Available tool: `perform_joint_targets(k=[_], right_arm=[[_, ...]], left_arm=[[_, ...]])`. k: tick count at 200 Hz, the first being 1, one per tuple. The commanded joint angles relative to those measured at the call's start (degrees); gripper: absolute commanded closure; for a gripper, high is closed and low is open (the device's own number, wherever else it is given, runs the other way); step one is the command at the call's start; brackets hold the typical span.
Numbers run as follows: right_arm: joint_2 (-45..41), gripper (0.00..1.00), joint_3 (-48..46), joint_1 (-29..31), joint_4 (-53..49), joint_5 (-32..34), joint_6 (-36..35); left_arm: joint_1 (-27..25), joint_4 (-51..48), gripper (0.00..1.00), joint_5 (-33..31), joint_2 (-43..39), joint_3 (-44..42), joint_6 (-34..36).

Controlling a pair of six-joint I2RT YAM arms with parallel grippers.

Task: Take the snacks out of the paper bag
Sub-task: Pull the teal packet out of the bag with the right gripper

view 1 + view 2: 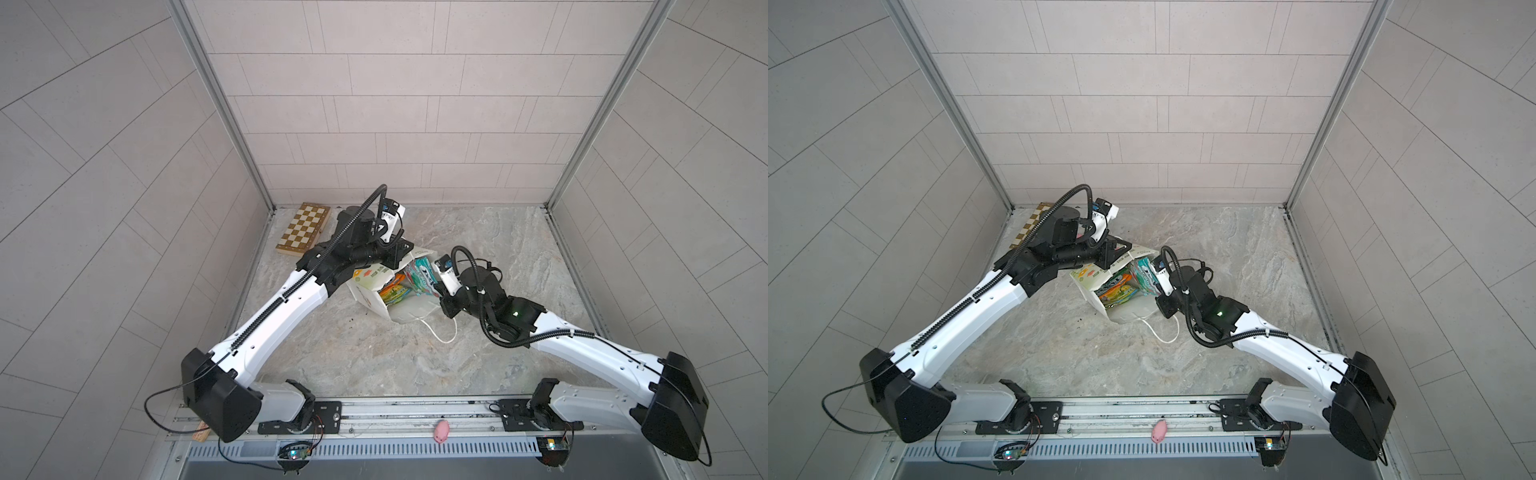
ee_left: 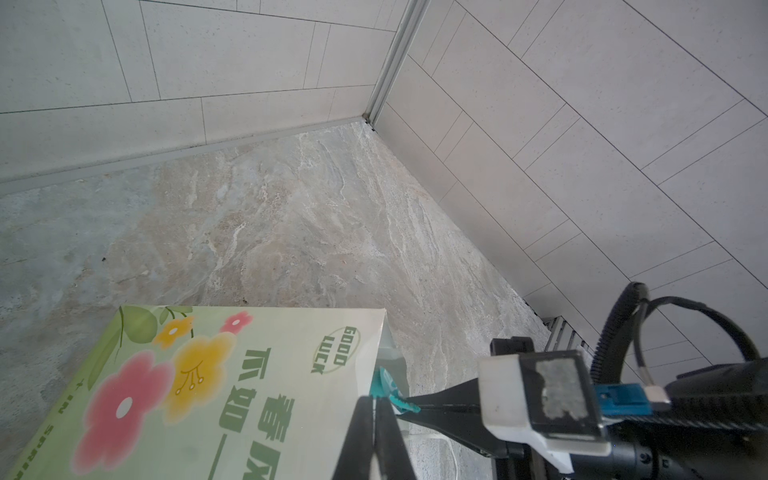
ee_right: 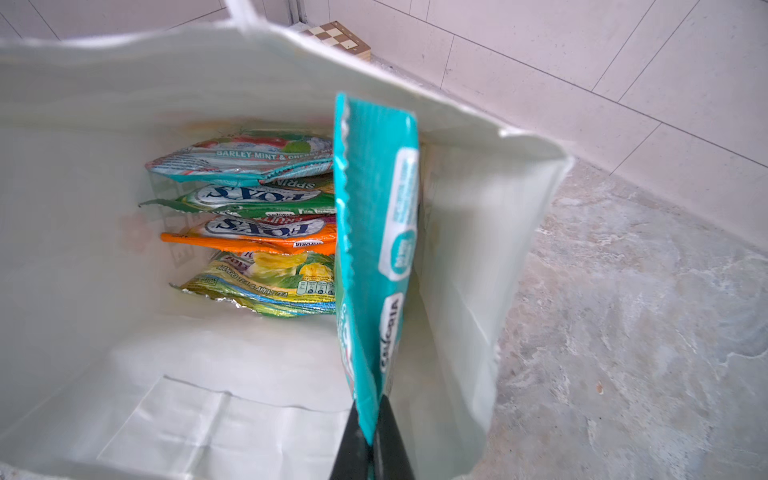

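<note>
the paper bag (image 1: 368, 291) is lying tipped on the table (image 1: 519, 249), its mouth facing the right end effector (image 3: 370, 415). that one is clamping shut on the teal packet (image 3: 374, 249), whose long axis is pointing out of the mouth. the other snacks (image 3: 249, 199) are sitting deeper inside. the left end effector (image 2: 376, 411) is pinching shut on the bag's rim.

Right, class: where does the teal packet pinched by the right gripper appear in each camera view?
In a top view: teal packet at the mouth of the paper bag, centre.
In a top view: same spot.
Left wrist: only a corner, low centre.
Right wrist: upright, centre.
Shared landmark: the paper bag, in all four.
</note>
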Motion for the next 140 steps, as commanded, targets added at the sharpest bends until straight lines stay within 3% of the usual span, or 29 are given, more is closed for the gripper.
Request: perform_joint_targets(k=[1, 83, 140], right_arm=[[-4.2, 1.0, 3.0, 0.3, -5.0, 1.0, -1.2], [-13.9, 1.0, 9.3, 0.2, -11.3, 9.8, -3.4], [-14.8, 1.0, 12.8, -1.3, -12.0, 17.8, -3.3]], left_arm=[[-0.4, -0.5, 1.0, -0.4, -0.5, -0.5, 0.7], [-0.6, -0.7, 1.0, -0.5, -0.1, -0.4, 0.8], [-0.7, -0.8, 1.0, -0.3, 0.0, -0.4, 1.0]])
